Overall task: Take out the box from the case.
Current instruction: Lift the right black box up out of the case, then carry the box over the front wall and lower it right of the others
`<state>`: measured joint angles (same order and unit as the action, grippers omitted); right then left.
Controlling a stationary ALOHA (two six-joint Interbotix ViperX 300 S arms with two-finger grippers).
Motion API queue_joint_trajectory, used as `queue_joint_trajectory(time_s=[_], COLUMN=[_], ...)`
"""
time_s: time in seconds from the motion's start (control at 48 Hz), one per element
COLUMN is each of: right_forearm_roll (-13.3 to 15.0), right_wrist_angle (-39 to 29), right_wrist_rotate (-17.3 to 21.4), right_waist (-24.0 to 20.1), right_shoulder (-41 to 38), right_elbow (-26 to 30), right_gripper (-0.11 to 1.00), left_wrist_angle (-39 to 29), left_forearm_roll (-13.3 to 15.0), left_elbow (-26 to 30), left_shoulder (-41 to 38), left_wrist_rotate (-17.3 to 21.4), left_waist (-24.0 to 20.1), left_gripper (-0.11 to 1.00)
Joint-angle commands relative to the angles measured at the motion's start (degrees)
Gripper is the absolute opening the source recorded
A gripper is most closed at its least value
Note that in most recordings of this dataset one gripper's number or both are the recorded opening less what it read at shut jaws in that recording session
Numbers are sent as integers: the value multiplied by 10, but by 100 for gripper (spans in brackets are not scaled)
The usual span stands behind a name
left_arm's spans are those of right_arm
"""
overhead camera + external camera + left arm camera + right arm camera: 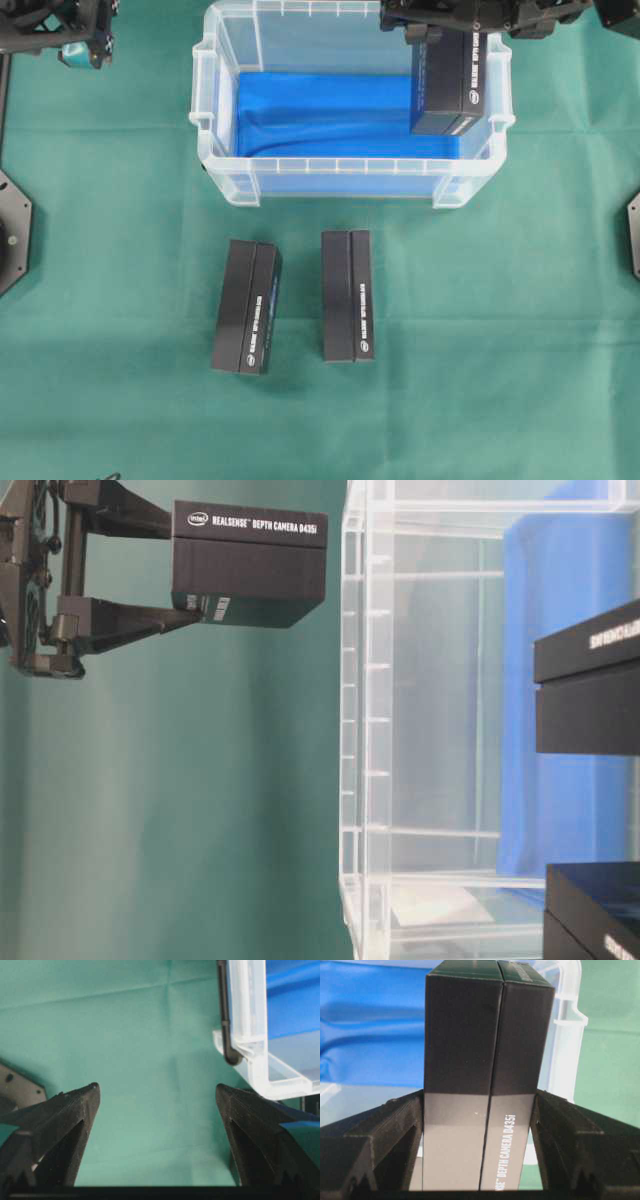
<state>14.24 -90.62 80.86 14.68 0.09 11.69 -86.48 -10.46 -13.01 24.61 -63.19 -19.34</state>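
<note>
Clear plastic walls of the case (352,185) frame a blue lining in the overhead view, and the right gripper (448,28) holds the box (447,92) above the case's right end, apparently lifted clear of the floor; two more boxes (246,307) lie on the green cloth (120,400) in front of the case, well apart from it. The left gripper (80,40) sits at the top left corner, away from everything. From table level the held box (250,565) hangs outside the plane of the case's rim (365,720), pinched across its two broad faces by black fingers (120,620), so it looks already raised above the case. The left wrist view shows the left gripper (157,1105) spread wide with only cloth between its fingers and the case's corner (250,1050) just beside it. The right wrist view shows the right gripper (480,1110) clamped on the box (487,1060), both pads flat against its long sides. I judge the box a stiff, light cardboard carton with smooth, somewhat slippery faces; gripping mid-width across the flat sides, as here, should keep the lid seam closed and stop it tilting.
</note>
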Motion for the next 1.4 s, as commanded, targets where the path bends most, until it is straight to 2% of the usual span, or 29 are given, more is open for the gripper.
queue_joint_trajectory(time_s=[0.0, 0.375, 0.542, 0.709, 1.043, 1.376], right_forearm_roll=[4, 4, 4, 9, 22, 23], right_wrist_angle=[-1, -7, -28, -38, -45, -90], right_wrist_rotate=[-2, 2, 8, 31, 96, 197], right_waist=[-1, -13, -35, -64, -142, -244], right_shoulder=[20, 25, 25, 25, 24, 19], right_elbow=[18, 18, 18, 18, 13, 14], right_gripper=[66, 66, 66, 66, 66, 66], left_wrist_angle=[2, 2, 2, 1, 0, -2], left_forearm_roll=[1, 1, 0, 1, 1, 0], left_elbow=[6, 6, 6, 6, 6, 6], left_shoulder=[3, 3, 3, 3, 3, 3], left_wrist_rotate=[0, 0, 0, 0, 0, 0], left_waist=[2, 2, 1, 1, 1, 2], left_gripper=[96, 96, 96, 96, 96, 96])
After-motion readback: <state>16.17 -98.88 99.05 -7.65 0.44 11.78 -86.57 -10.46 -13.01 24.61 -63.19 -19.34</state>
